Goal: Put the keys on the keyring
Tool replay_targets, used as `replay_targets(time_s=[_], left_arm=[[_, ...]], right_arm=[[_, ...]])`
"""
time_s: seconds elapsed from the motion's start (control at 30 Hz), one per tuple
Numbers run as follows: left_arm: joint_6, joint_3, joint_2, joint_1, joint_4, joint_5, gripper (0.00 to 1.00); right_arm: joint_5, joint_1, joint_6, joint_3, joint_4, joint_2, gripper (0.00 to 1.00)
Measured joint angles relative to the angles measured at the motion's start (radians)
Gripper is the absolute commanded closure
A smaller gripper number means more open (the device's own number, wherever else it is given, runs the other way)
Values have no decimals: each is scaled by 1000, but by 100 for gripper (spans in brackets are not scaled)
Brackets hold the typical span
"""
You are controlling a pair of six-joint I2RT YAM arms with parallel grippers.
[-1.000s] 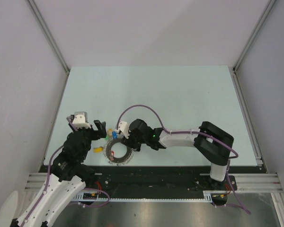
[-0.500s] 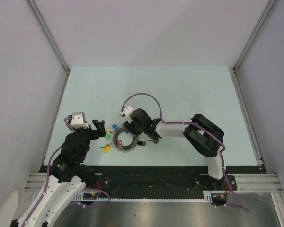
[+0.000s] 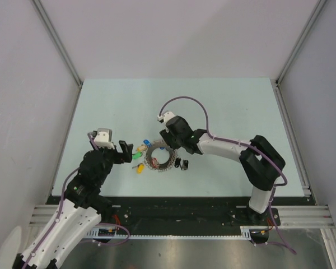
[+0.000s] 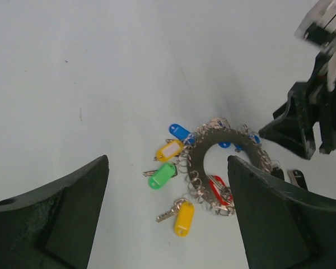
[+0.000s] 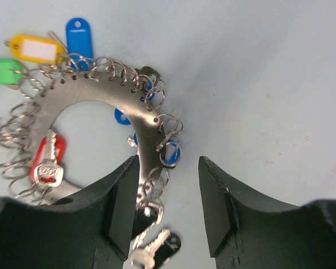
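The keyring (image 3: 159, 158) is a flat silver ring with many small wire loops, lying on the pale table. On it hang keys with blue (image 4: 179, 132), yellow (image 4: 169, 150), green (image 4: 162, 175), yellow (image 4: 182, 216) and red (image 4: 218, 188) heads. A black-headed key (image 5: 157, 252) lies at its right side, also in the top view (image 3: 183, 164). My right gripper (image 5: 168, 162) is open over the ring's right edge (image 5: 151, 134), the band beside its left finger. My left gripper (image 4: 168, 162) is open wide and empty, above the table left of the ring.
The right arm (image 3: 229, 148) reaches in from the right across the near half of the table. My right gripper (image 4: 302, 123) shows in the left wrist view just right of the ring. Metal rails (image 3: 67, 56) border the table's sides.
The keyring and its keys have moved up and to the right along with my right gripper. My left gripper has barely moved, shifting slightly right.
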Motion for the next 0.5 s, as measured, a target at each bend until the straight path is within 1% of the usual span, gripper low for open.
replay_targets(time_s=[0.13, 0.27, 0.33, 0.43, 0.5], left_arm=[[-32, -2, 65, 1, 0, 84, 13], [-71, -5, 151, -18, -2, 158, 16], [-95, -5, 188, -58, -10, 161, 17], [-138, -5, 253, -171, -16, 145, 21], [-169, -5, 304, -254, -13, 119, 22]], right_arm=[[-1, -10, 13, -20, -38, -120, 49], [-19, -56, 48, -135, -44, -262, 49], [-35, -89, 69, -203, -42, -320, 50], [-60, -135, 100, -307, -39, -409, 51], [-75, -150, 113, -358, -35, -459, 56]])
